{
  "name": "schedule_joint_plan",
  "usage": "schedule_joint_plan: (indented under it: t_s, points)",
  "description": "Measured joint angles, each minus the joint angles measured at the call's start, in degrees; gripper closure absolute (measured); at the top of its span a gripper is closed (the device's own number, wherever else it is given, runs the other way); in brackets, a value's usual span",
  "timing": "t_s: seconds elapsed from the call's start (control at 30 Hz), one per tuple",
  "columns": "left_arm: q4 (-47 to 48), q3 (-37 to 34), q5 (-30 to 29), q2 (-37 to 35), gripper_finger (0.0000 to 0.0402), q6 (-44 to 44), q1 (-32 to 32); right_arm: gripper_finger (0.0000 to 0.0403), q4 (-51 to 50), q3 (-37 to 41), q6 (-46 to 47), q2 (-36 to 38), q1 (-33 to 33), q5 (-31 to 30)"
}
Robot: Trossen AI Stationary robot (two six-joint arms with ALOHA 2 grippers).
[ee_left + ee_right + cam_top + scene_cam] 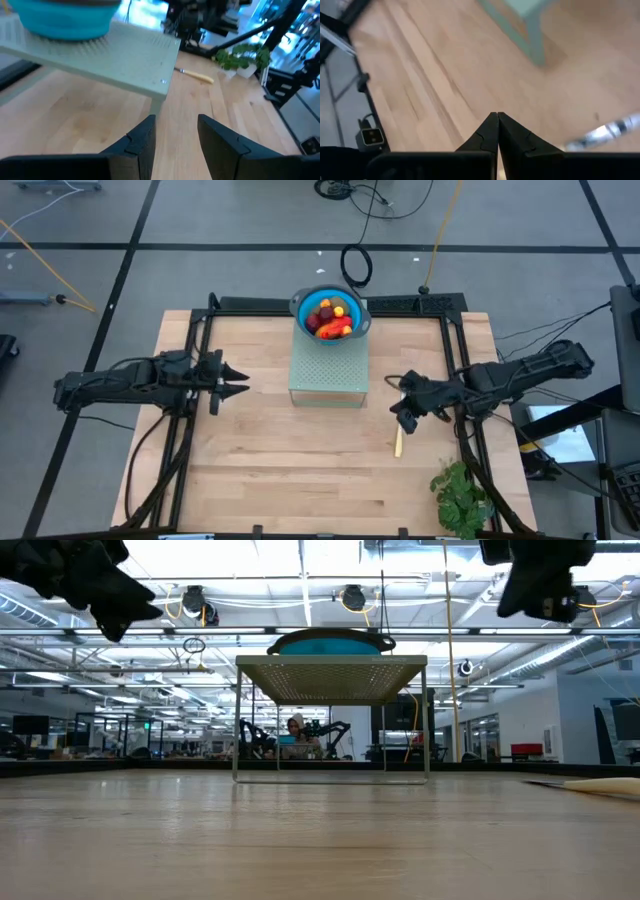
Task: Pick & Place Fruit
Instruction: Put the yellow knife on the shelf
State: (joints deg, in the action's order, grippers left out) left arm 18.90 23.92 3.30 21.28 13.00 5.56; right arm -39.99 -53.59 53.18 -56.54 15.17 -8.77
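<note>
The small colourful fruit [332, 317] sits in the round blue bowl [301, 304]. Left gripper [243, 381] has fingers partly open, empty. Right gripper [399, 416] has fingers shut, empty. Next, I think one must reach into the bowl.

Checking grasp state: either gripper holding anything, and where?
Nothing is held. The left gripper is open and empty; the right gripper is shut on nothing. The fruit sits in the blue bowl.

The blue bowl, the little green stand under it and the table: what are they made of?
Blue bowl: probably plastic or silicone, smooth with a matte sheen. Green stand: likely painted metal, its top dotted with tiny holes, on thin legs. Table: wood, pale planks with visible grain.
</note>
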Motion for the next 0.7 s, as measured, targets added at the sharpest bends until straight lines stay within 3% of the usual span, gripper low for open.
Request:
schedule_joint_plan:
  t_s: [0.2,0.7]
  points:
    - [0.13,0.00,-0.31,-4.19,0.0256,-2.61,0.00,0.0403,-7.85,-4.14,11.65,-5.35,4.34,3.21]
    - [-0.58,0.00,-0.24,-7.59,0.0256,-4.34,-0.07,0.0403,-10.56,-4.82,31.84,-13.66,6.69,10.28]
